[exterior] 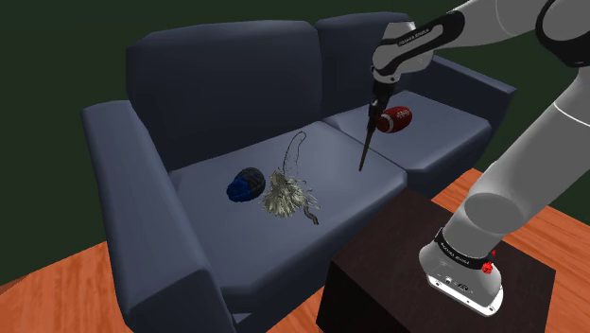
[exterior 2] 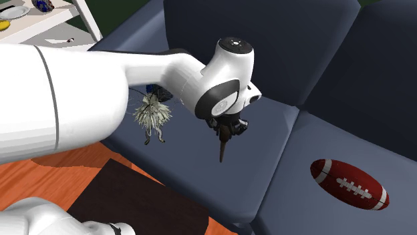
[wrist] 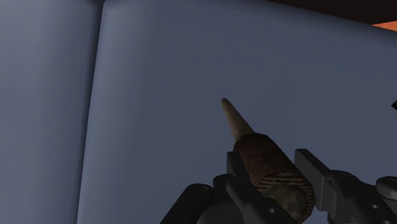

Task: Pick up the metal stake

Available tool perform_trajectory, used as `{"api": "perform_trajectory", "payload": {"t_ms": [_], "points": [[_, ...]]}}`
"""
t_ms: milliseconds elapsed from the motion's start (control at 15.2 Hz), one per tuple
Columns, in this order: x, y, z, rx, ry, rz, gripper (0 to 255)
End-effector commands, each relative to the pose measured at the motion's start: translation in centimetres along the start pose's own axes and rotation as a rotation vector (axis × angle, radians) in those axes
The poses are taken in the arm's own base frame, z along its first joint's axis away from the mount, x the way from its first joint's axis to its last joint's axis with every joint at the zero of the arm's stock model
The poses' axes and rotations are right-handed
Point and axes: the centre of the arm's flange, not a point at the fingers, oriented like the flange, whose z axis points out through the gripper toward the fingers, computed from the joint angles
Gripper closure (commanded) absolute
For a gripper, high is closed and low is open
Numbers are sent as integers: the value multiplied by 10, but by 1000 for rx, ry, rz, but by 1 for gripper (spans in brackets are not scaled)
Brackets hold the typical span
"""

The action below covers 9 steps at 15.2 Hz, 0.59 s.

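Gripper (wrist: 270,162) clamped on stake (wrist: 257,151), ribbed shaft clear in wrist view; shoulder view adds football (exterior: 394,118), sofa (exterior: 217,76).

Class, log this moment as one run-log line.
gripper: shut on stake | stake: tip down over sofa cushion | football: on neighbouring cushion

Dark blue sofa (exterior: 217,76) on orange wooden floor (exterior: 47,284), dark green wall (exterior: 47,47) behind.
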Motion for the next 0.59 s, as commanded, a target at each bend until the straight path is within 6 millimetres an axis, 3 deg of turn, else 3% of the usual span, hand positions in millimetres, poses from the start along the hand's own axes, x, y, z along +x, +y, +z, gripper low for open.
{"api": "perform_trajectory", "payload": {"t_ms": [0,528], "points": [[0,0,-10,0,0,0,255],[-1,1,-52,0,0,0,255]]}}
